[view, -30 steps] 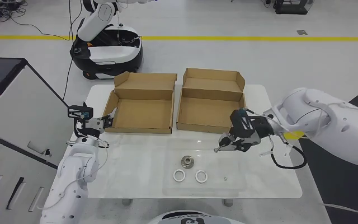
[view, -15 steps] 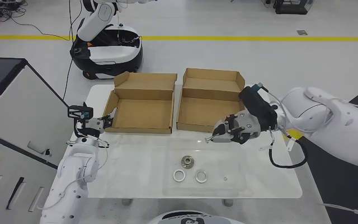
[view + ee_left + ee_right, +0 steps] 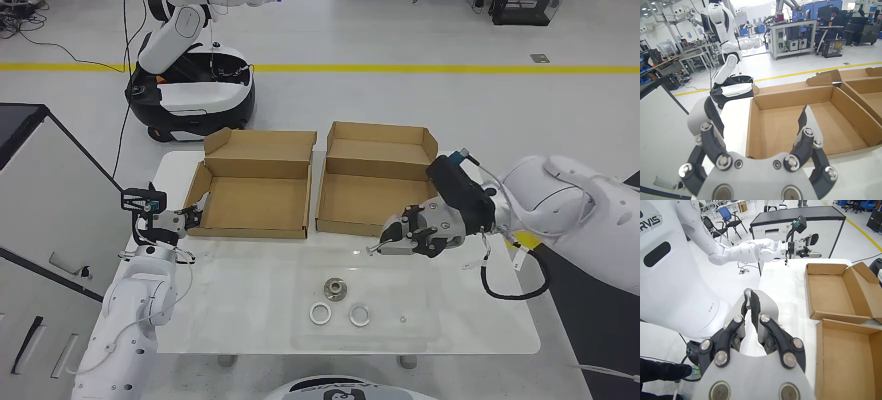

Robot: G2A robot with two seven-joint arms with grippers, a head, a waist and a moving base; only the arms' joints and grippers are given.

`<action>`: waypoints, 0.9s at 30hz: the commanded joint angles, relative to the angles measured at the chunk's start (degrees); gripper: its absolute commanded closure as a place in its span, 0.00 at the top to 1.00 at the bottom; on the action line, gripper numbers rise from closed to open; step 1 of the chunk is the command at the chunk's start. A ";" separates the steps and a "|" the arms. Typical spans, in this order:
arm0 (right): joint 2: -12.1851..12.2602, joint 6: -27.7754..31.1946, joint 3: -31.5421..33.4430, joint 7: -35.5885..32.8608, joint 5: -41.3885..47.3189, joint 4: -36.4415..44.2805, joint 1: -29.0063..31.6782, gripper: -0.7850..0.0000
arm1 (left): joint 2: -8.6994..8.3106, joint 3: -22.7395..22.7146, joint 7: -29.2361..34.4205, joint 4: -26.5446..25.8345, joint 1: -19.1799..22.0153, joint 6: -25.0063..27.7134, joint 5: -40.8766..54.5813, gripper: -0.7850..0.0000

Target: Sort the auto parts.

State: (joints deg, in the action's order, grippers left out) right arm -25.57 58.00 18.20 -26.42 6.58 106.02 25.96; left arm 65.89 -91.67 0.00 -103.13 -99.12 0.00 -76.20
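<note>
My right gripper point(image 3: 383, 246) is shut on a steel bolt point(image 3: 747, 300), which it holds above the white table just in front of the right cardboard box point(image 3: 365, 203). Beside it stands the left cardboard box point(image 3: 255, 200), with nothing in it. My left gripper point(image 3: 757, 111) hangs open with nothing between its fingers at the left box's outer side point(image 3: 190, 216). A round metal hub point(image 3: 333, 290), two white rings point(image 3: 319, 314) point(image 3: 359, 316) and a tiny part point(image 3: 402, 320) lie on the table near its front edge.
Both boxes have their lid flaps raised at the back. The table point(image 3: 250, 300) is bare between the boxes and the loose parts. A grey cabinet point(image 3: 50, 200) stands off the table's left side. Another robot point(image 3: 190, 90) is parked behind the table.
My right gripper has risen and shifted left toward the right box's front wall with the bolt in it, then held still. The left arm has not moved.
</note>
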 commanded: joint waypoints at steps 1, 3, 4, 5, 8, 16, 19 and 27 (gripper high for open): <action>0.00 0.00 0.00 0.00 0.02 0.00 0.00 0.00 | 0.00 0.00 0.00 0.00 0.00 0.00 0.00 1.00; 0.00 0.00 0.00 0.00 0.02 0.00 0.00 0.00 | 0.00 0.00 0.00 0.00 0.00 0.00 0.00 1.00; 0.00 0.00 0.00 0.00 0.02 0.00 0.00 0.00 | 0.00 0.00 0.00 0.00 0.00 0.00 0.00 1.00; 0.00 0.00 0.00 0.00 0.02 0.00 0.00 0.00 | 0.00 0.00 0.00 0.00 0.00 0.00 0.00 1.00; -0.11 0.00 1.18 3.25 2.12 0.32 1.08 0.00 | 0.00 0.00 0.00 0.00 0.00 0.00 0.00 1.00; -0.30 0.00 5.38 7.89 13.15 2.91 4.62 0.00 | 0.00 0.00 0.00 0.00 0.00 0.00 0.00 1.00; -0.64 0.00 7.59 7.52 16.20 4.15 5.97 0.00 | 0.00 0.00 0.00 0.00 0.00 0.00 0.00 1.00; -3.19 0.00 13.98 4.74 27.61 7.77 10.88 0.00 | 0.00 0.00 0.00 0.00 0.00 0.00 0.00 1.00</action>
State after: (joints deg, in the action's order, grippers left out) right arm -28.32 58.00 31.35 -21.01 31.95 113.13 36.12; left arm 65.89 -91.67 0.00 -103.13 -99.12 0.00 -76.20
